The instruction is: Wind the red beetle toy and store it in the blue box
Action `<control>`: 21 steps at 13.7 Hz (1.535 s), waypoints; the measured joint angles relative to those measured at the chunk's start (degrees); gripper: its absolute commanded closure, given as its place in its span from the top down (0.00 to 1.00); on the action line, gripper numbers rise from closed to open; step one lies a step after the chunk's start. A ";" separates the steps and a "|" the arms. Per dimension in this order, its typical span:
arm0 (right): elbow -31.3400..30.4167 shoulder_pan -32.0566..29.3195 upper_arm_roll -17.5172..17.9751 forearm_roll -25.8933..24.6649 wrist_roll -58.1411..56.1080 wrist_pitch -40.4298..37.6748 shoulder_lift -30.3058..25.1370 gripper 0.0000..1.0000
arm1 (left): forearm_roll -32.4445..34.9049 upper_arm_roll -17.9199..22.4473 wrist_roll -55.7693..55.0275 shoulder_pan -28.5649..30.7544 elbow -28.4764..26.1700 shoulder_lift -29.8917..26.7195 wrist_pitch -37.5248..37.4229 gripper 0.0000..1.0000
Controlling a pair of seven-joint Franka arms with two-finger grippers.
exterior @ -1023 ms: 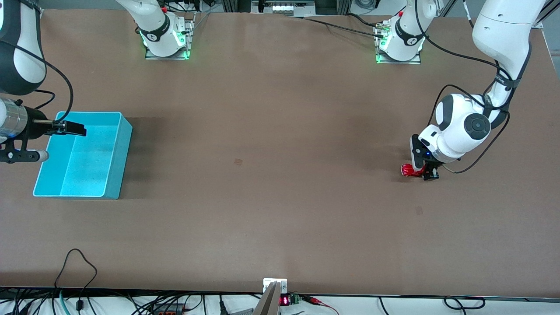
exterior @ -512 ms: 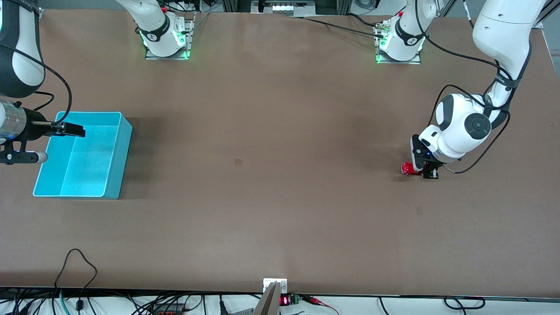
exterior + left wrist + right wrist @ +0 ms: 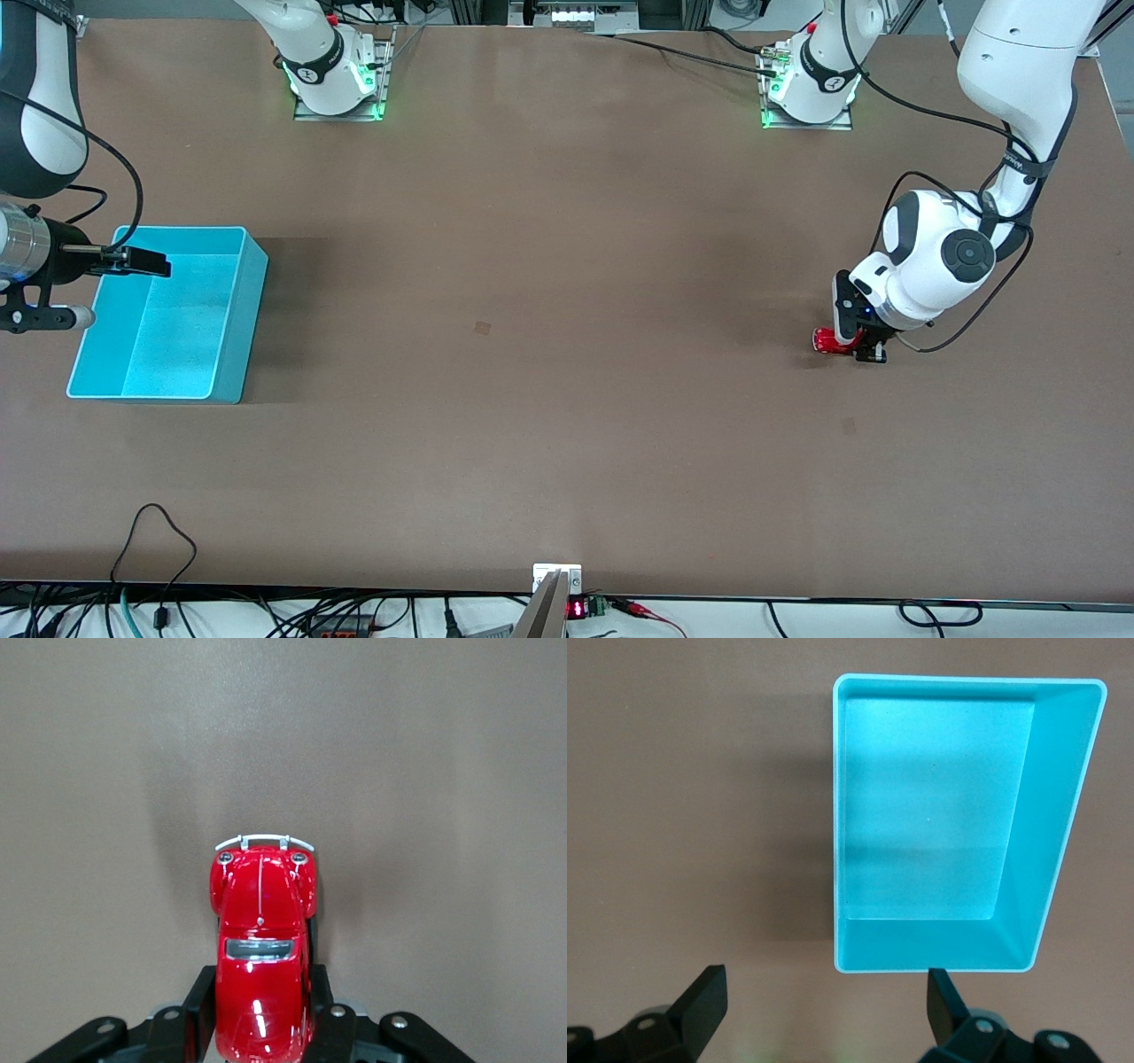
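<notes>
While you are watching the brown bench (image 3: 549,354), the blue box (image 3: 226,354) is sitting at middle left of the front view, your right hand (image 3: 146,261) hanging over its rim with fingers spread apart. At middle right, your left hand (image 3: 864,347) is clamping the red beetle toy (image 3: 261,948).

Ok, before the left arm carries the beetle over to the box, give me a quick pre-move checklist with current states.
1. left gripper shut on the red beetle toy, fingers either side of its body: ok.
2. Toy lifted off the table: cannot tell.
3. Toy wound: cannot tell.
4. blue box holds nothing, opening up: ok.
5. right gripper open over the box's rim, in the drop zone: not ok.
6. Table between toy and box bare: ok.
</notes>
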 measured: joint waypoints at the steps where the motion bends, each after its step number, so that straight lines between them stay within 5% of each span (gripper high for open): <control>1: 0.00 0.00 0.00 0.16 -0.01 0.00 0.00 1.00 | 0.00 0.00 0.01 0.00 0.00 0.00 0.00 0.34; 21: 0.04 0.00 0.00 0.31 -0.04 0.00 0.00 1.00 | 0.00 0.04 0.05 1.12 0.27 0.25 -0.02 0.29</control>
